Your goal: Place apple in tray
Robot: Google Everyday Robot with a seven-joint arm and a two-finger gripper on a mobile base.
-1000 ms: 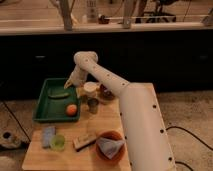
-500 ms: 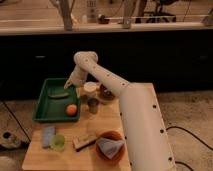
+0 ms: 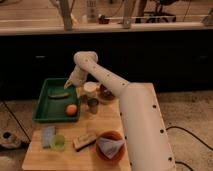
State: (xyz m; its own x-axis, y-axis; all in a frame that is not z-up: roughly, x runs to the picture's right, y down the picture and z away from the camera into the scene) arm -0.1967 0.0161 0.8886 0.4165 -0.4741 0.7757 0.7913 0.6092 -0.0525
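Observation:
The apple (image 3: 72, 109) is a small round orange-red fruit lying inside the dark green tray (image 3: 44, 110), near its right front corner. A long dark green vegetable (image 3: 58, 94) lies in the tray's far part. My gripper (image 3: 69, 85) hangs at the end of the white arm above the tray's far right corner, above and behind the apple and apart from it. A small metal cup (image 3: 93, 105) stands just right of the tray.
A white-lidded jar (image 3: 90, 89) and a dark bowl (image 3: 106, 93) stand right of the tray. An orange bowl (image 3: 111, 146) holding a grey cloth, a sponge (image 3: 85, 140), a green cup (image 3: 57, 142) and a blue item (image 3: 48, 135) sit near the table's front. The arm crosses the table's right side.
The apple rests in the same spot in the tray. The gripper has not shifted; nothing else moved.

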